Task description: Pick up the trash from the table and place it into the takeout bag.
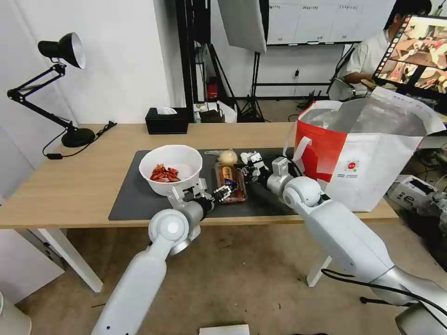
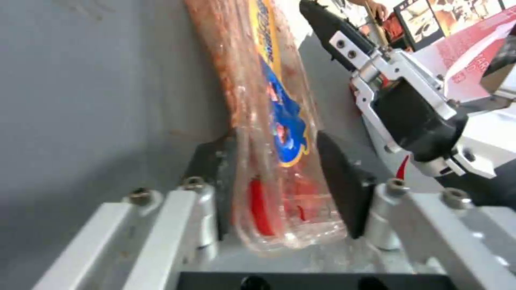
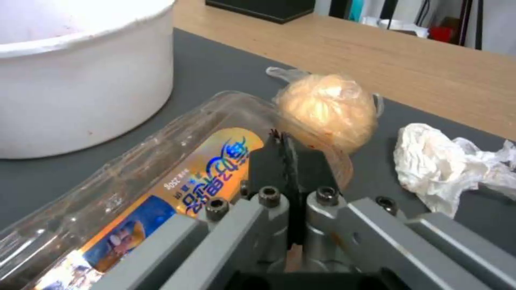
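Head view. One tabletop, light wood, carrying one dark grey mat that stops just short of the near edge. On the mat: one white bowl with red scraps at the left; one clear plastic tray with an orange and blue label at the middle; one tan wrapped lump touching the tray's far end; one crumpled tissue just right of the lump. One takeout bag, mouth open, stands at the tabletop's right end, its base at the near edge. Bare wood lies open left of the mat. One black tissue box and one black desk lamp sit along the far edge. Left tool meets the tray's near end; right tool holds the tray's edge from the bag's side.

Left wrist view. Left tool: two dark pads part-spread, one on each side of the tray, pressing its sides. The right tool is alongside.

Right wrist view. Right tool: pads pressed together, pinching the edge of the tray. The lump, tissue and bowl lie close around.
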